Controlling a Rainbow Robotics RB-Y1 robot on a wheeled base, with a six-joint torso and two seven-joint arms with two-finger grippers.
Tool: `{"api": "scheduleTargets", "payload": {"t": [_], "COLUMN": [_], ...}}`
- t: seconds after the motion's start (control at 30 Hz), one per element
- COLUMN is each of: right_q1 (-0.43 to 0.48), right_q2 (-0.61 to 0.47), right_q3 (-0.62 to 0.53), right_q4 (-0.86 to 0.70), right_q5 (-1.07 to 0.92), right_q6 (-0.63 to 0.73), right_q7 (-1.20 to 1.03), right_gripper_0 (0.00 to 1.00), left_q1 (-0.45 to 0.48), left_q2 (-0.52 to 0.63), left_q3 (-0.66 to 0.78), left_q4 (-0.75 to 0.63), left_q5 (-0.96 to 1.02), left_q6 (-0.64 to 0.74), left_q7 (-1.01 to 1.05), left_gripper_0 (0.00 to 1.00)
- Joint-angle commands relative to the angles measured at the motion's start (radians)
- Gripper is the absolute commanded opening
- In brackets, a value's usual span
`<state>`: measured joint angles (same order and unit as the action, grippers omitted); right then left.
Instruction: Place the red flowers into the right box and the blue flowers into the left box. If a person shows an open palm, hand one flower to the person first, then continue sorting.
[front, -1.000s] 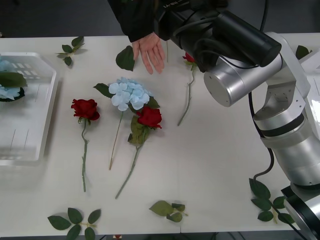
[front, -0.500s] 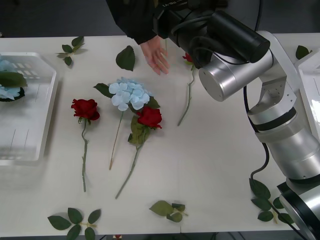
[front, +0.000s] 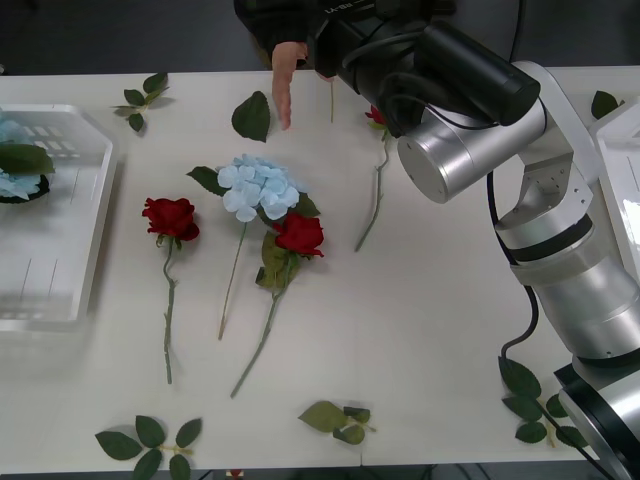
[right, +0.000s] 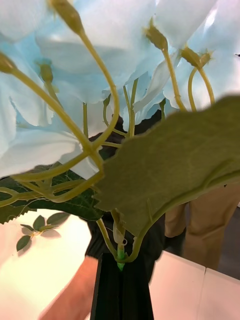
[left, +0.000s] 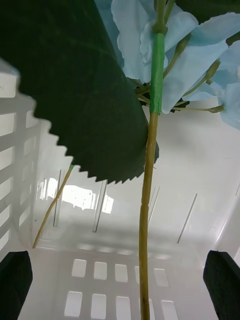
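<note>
Blue hydrangea (right: 100, 75): light, soft, floppy head; easy to crush. Best held low on thin stem, not on petals. Right hand (right: 122, 287) up high at far side of tabletop (front: 420, 320), closed on that stem, bloom sticking up toward person's hand (front: 283, 82). Left hand (left: 120, 285) open inside left box (front: 60, 250), another blue hydrangea (left: 200, 65) lying there. Three red roses (front: 172, 217) and one more blue flower (front: 258, 186) waiting on tabletop.

blue flower (left: 150, 150) lying in the left box (left: 115, 265), big dark leaf beside its stem, left gripper (left: 120, 285) fingers spread apart
</note>
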<state>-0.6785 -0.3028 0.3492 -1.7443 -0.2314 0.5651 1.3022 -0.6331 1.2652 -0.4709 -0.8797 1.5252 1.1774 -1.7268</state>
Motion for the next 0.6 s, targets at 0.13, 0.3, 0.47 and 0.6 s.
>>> {"api": "scheduleTargets", "payload": {"t": [0.13,0.3,0.47,0.6], "right_q1": [-0.047,-0.047,-0.047,-0.047], "right_q2": [0.031,0.031,0.031,0.031], "right_q3": [0.007,0.007,0.007,0.007], "right_q4": [-0.017,-0.017,-0.015,-0.017], "right_q5": [0.007,0.006,0.006,0.004], "right_q6": [-0.017,-0.019,-0.019,-0.021], "right_q7": [-0.04,-0.043,-0.043,-0.046], "right_gripper_0": [0.0,0.0,0.0,0.42], "left_q1": [-0.023,-0.023,-0.023,-0.023], "left_q2": [-0.003,-0.003,-0.003,-0.003], "left_q3": [0.031,0.031,0.031,0.031], "left_q4": [0.007,0.007,0.007,0.007], "left_q5": [0.0,0.001,0.003,0.003], "left_q6": [-0.007,-0.007,-0.009,-0.009], "left_q7": [-0.082,-0.083,-0.086,-0.089], "left_gripper_0": [1.0,1.0,1.0,1.0]}}
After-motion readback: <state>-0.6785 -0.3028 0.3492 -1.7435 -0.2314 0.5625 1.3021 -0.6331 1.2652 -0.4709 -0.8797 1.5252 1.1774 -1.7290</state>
